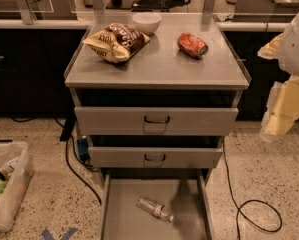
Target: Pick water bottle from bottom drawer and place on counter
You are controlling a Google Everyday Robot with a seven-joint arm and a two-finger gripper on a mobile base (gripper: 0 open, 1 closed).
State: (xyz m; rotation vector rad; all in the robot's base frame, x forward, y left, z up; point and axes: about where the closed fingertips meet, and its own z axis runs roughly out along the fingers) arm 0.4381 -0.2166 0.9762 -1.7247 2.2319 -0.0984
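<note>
Water bottle (154, 208) is lying on its side, alone, in the open bottom drawer (120, 204). Claw (281, 118) is hanging at the right, well apart from it; it is open. Descending straight and closing across the bottle's body is advisable. Table (159, 69) is carrying a chip bag (116, 41), a bowl (147, 22) and a red can (192, 45); a floor bin (16, 184) is holding rubbish.
</note>
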